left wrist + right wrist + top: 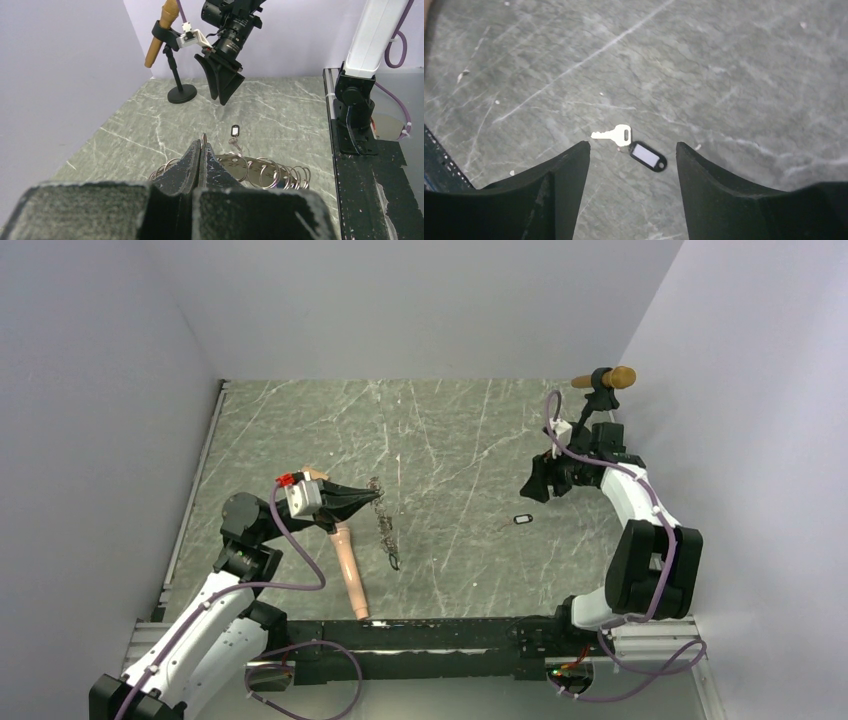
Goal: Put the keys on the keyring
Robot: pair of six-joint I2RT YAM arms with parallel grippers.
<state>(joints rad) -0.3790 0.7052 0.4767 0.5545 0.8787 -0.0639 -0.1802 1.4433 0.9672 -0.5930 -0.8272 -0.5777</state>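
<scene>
The keyring (386, 528) is a floppy string of thin metal rings on a punched strip, hanging in the air left of the table's middle. My left gripper (372, 496) is shut on it. In the left wrist view one ring pokes up between the closed fingertips of that gripper (204, 140), and the other rings (265, 172) fan out to both sides, mostly to the right. One of the keys (613, 134), silver with a black tag (648, 156), lies flat on the table (522, 519). My right gripper (632, 145) hovers open above it, holding nothing.
A peach cylinder (348, 565) lies below the keyring, on its near left. A black stand holding a brown cylinder (605, 380) is at the far right corner, behind the right arm. White walls close in the table on three sides.
</scene>
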